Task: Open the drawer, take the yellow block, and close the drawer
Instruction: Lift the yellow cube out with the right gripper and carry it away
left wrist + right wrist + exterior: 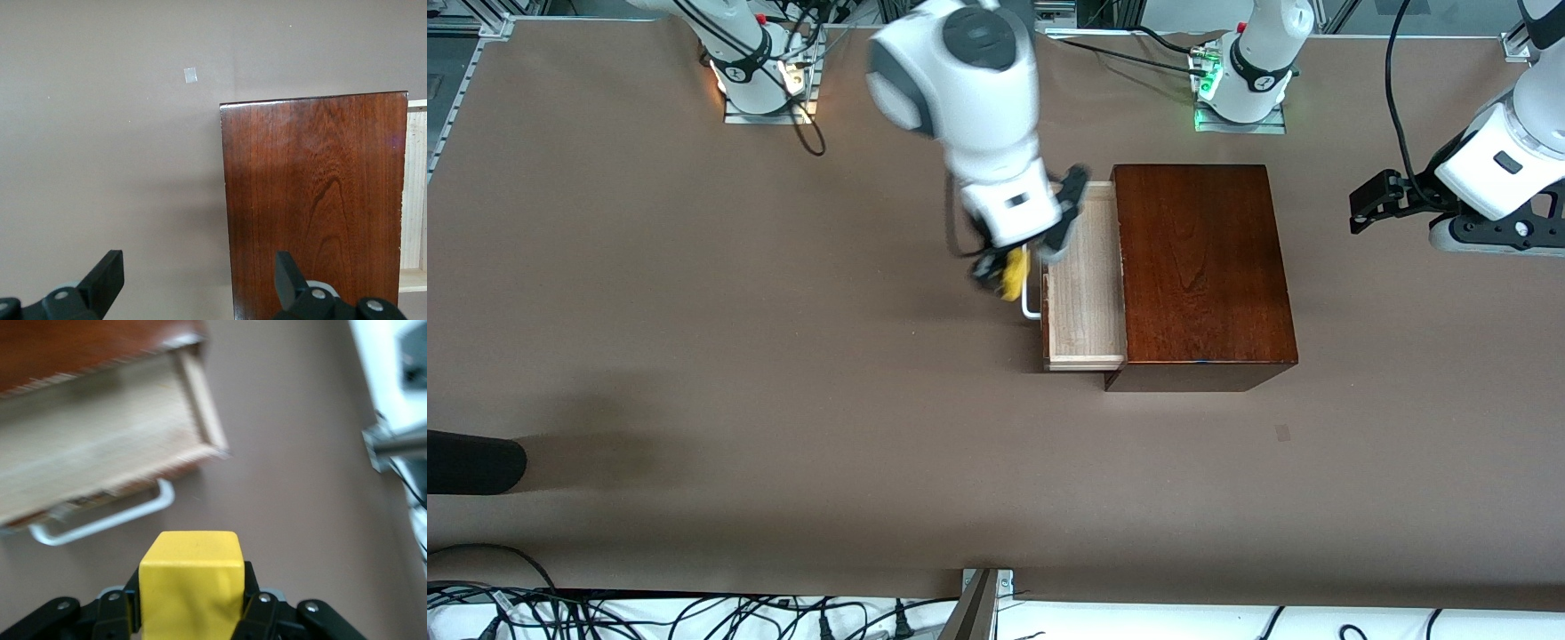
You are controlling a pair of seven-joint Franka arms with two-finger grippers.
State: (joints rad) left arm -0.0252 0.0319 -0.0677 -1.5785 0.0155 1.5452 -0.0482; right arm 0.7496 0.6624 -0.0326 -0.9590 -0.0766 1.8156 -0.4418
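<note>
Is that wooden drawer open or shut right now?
Open. The drawer is pulled out of the dark wooden box, its pale tray showing bare, with the white handle sticking out at its front.

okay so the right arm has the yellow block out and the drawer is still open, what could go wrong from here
1. The right claw, shut on the yellow block, moves well above the white handle; a low move could knock the block against it.
2. The drawer stands pulled out; a push on one end of the handle might skew and jam it.
3. The left claw waits open over the table by the wooden box; if the box slides while closing and this claw is lowered, they could touch.
</note>
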